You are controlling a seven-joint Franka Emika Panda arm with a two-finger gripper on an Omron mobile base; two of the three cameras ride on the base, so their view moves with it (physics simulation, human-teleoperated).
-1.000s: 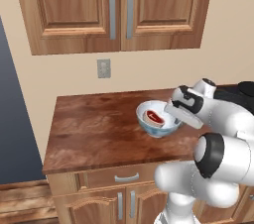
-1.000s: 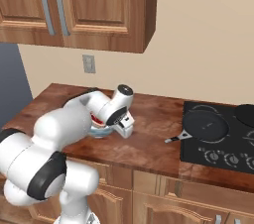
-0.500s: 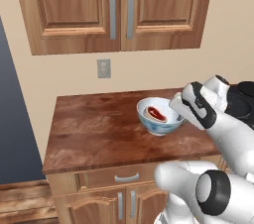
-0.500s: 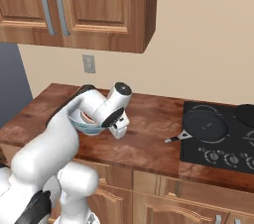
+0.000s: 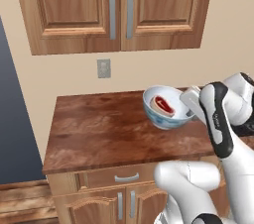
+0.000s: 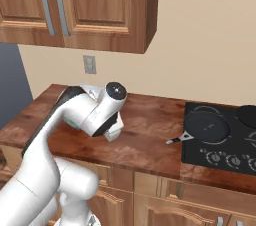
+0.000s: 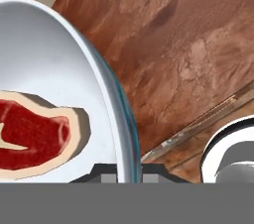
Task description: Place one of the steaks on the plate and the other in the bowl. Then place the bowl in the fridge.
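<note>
The bowl point(image 5: 167, 110), white inside and pale blue outside, hangs slightly tilted just above the wooden counter point(image 5: 99, 129). My gripper point(image 5: 191, 112) is shut on its right rim. In the hand view the rim of the bowl point(image 7: 49, 59) runs down between the two tips of the gripper point(image 7: 126, 171). One steak point(image 5: 162, 105) lies inside the bowl, red with a pale fat edge point(image 7: 34, 134). In the right base view my arm hides the bowl. The other steak and the plate are out of view.
Wall cabinets point(image 5: 119, 10) hang above the counter, with an outlet point(image 5: 103, 68) below them. To the right is a black stove point(image 6: 225, 142) with a frying pan point(image 6: 206, 125). A tall dark slab point(image 5: 12, 119) stands left of the counter; whether it is the fridge I cannot tell.
The bowl has risen off the counter and shifted a little to the right with my gripper. The arm has swung and folded closer to the base.
</note>
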